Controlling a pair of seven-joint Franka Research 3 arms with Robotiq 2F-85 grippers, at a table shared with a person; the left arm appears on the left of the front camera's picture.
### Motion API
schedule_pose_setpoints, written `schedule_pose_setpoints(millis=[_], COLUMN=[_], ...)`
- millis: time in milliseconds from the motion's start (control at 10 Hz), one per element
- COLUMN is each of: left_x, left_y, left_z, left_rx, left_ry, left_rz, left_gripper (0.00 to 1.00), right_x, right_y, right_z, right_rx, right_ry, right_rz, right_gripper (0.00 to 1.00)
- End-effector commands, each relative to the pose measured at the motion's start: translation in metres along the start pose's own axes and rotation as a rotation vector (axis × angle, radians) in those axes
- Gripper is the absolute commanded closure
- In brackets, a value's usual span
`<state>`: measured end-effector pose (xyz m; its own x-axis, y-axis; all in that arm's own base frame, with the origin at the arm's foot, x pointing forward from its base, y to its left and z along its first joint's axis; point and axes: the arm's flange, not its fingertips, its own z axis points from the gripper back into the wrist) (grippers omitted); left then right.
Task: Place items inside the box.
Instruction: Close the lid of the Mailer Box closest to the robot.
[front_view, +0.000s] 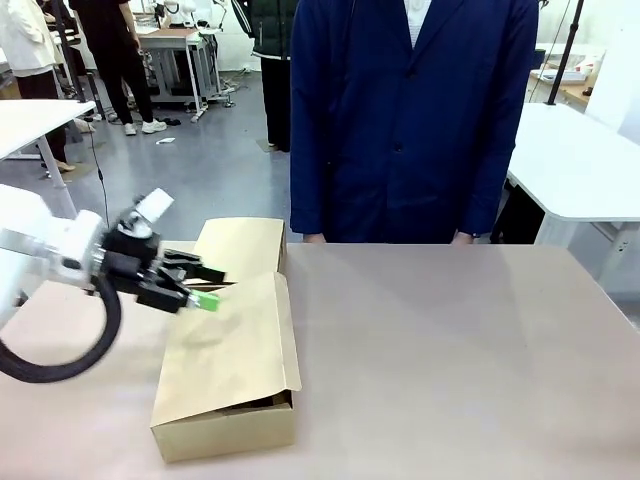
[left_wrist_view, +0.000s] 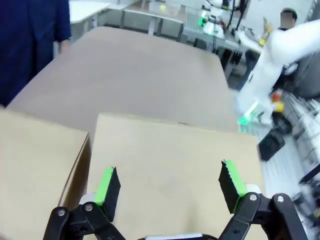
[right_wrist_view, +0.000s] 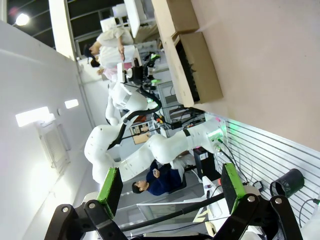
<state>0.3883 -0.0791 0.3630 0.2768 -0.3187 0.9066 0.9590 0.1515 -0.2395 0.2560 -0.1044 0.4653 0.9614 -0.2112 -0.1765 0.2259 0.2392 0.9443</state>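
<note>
The brown cardboard box (front_view: 225, 425) sits on the left half of the table. One long flap (front_view: 232, 335) lies down over its top, leaving a dark slit at the near right corner. A second, closed box stands on the far side. My left gripper (front_view: 205, 287) hovers open just over the lowered flap (left_wrist_view: 170, 165), with nothing between its green pads (left_wrist_view: 107, 185). My right gripper (right_wrist_view: 170, 189) is open and empty, held away from the table, with the box (right_wrist_view: 192, 65) far off. The stationery items are hidden or out of view.
A person in a navy coat (front_view: 410, 120) stands at the far edge, hands at the table's rim. The tan tabletop (front_view: 450, 360) stretches bare to the right of the box. The left arm (right_wrist_view: 150, 147) shows in the right wrist view.
</note>
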Motion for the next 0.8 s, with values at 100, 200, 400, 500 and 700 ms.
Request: schedule_pose_setpoints(millis=[100, 200, 400, 500, 700], left_x=[0.016, 0.019, 0.014, 0.002, 0.000], left_y=[-0.007, -0.004, 0.013, 0.032, 0.012], left_z=[0.077, 0.098, 0.132, 0.144, 0.137], left_rx=[0.003, 0.006, -0.045, -0.154, -0.073], left_ry=[-0.074, -0.128, -0.197, -0.309, -0.153], left_rz=[0.520, 0.685, 1.024, 1.123, 0.959], left_gripper=[0.00, 0.00, 0.00, 0.00, 0.00], right_x=[0.002, 0.002, 0.002, 0.002, 0.002], right_y=[0.002, 0.002, 0.002, 0.002, 0.002], right_z=[0.000, 0.000, 0.000, 0.000, 0.000], right_rx=[0.017, 0.017, 0.017, 0.017, 0.017], right_ry=[0.000, 0.000, 0.000, 0.000, 0.000], right_rz=[0.026, 0.026, 0.026, 0.026, 0.026], right_gripper=[0.00, 0.00, 0.00, 0.00, 0.00])
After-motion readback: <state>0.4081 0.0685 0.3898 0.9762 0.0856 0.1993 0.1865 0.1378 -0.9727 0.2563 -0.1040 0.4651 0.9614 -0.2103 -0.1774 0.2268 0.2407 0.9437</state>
